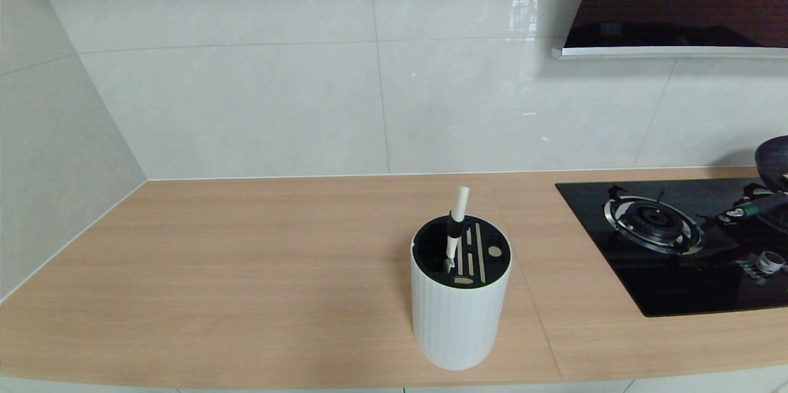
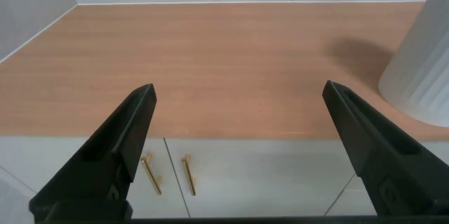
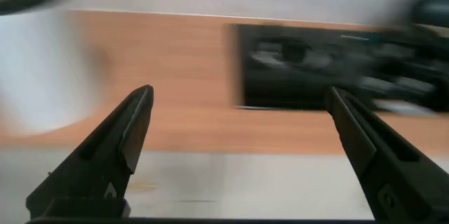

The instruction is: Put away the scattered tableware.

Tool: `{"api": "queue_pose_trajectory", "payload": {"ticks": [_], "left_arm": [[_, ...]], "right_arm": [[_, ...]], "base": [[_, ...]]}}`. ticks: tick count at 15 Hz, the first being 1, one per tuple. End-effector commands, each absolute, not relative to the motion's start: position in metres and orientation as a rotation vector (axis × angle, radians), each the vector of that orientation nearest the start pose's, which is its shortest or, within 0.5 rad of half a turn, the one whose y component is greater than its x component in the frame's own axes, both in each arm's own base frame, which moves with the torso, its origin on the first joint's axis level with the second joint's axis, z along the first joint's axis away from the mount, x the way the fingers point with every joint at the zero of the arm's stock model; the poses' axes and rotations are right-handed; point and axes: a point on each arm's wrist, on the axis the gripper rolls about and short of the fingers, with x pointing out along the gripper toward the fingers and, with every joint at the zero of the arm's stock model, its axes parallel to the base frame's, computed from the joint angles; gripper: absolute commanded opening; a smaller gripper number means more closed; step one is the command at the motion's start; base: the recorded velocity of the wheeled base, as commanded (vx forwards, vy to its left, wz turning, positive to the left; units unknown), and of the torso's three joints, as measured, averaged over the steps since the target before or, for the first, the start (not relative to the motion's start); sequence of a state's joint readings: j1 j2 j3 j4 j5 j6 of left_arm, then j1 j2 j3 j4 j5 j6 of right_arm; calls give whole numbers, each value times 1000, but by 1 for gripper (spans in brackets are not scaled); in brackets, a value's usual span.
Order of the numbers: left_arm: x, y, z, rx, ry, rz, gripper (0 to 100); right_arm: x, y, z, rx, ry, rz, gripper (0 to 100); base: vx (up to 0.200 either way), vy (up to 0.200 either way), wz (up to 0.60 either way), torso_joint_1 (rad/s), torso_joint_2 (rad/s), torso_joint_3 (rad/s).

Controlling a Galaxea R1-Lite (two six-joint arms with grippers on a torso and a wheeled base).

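A white ribbed holder (image 1: pixel 460 307) with a black slotted top stands near the front edge of the wooden counter (image 1: pixel 246 270). One utensil with a cream and black handle (image 1: pixel 456 220) sticks up from a slot. My left gripper (image 2: pixel 238 101) is open with nothing between its fingers, held off the counter's front edge, with the holder (image 2: pixel 421 62) off to one side. My right gripper (image 3: pixel 238 104) is open with nothing in it, in front of the counter between the holder (image 3: pixel 35 62) and the stove (image 3: pixel 316 62).
A black glass gas stove (image 1: pixel 677 239) sits in the counter at the right, with a dark pan (image 1: pixel 772 159) at its far edge. Tiled walls close the back and left. Cabinet doors with gold handles (image 2: pixel 168 175) lie below the counter.
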State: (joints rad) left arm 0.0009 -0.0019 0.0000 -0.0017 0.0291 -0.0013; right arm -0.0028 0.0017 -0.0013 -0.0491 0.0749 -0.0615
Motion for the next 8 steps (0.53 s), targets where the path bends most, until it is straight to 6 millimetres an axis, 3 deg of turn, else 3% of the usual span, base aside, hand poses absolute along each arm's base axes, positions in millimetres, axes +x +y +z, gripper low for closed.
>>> {"api": "queue_pose_trajectory", "payload": {"ticks": [1,3,8], "left_arm": [[-23,1,76,-2,-2,31,100],[-23,1,76,-2,-2,31,100],[-23,1,76,-2,-2,31,100]], "right_arm": [[-23,1,81,-57,-49,55,100],[-23,0,75,-6,9,-29,100],[-23,0,76,5,-3,-21,100]], "base": [[0,0,0,0,0,0],[0,0,0,0,0,0],[0,0,0,0,0,0]]}}
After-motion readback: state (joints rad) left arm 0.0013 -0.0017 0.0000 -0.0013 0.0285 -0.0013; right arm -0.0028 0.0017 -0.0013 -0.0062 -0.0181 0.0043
